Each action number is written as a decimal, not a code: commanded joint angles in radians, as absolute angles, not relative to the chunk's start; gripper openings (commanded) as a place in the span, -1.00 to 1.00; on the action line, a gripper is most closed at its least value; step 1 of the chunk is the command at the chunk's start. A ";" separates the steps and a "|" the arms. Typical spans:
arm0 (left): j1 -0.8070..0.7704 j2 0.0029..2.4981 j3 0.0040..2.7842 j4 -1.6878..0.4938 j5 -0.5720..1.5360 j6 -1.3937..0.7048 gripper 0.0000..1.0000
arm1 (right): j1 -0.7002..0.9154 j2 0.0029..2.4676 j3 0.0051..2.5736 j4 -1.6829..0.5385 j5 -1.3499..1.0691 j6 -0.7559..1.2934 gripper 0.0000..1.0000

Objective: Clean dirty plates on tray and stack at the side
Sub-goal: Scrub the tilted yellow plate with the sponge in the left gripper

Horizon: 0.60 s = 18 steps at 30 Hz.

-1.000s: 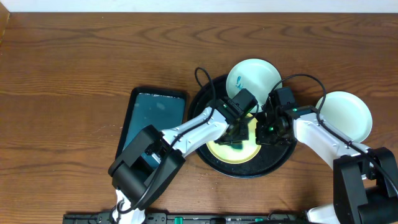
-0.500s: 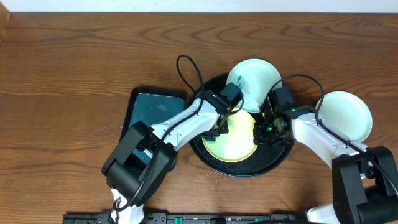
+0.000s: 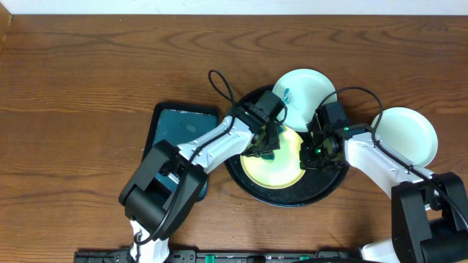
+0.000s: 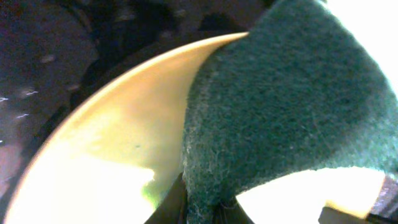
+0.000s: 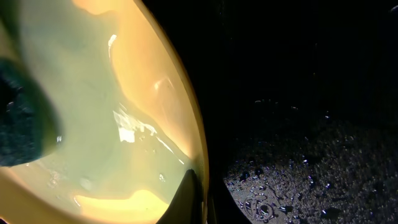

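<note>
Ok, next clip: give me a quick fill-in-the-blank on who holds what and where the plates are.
1. The left gripper presses a green ____ on the yellow plate.
2. That plate lies in the round black ____.
3. Counting the two mint plates, ____ plates are in view.
Missing words: sponge; tray; three.
</note>
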<state>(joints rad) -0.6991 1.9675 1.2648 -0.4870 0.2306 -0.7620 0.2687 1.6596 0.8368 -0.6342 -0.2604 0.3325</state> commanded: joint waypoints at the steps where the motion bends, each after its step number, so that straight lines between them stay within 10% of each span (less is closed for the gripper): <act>1: -0.722 2.022 1.253 -0.406 0.227 -0.760 -0.85 | 0.270 1.692 0.808 -0.646 -0.131 0.305 -0.97; 18: -0.812 2.037 1.242 -0.390 0.100 -0.692 -0.85 | 0.277 1.692 0.808 -0.647 -0.131 0.298 -0.98</act>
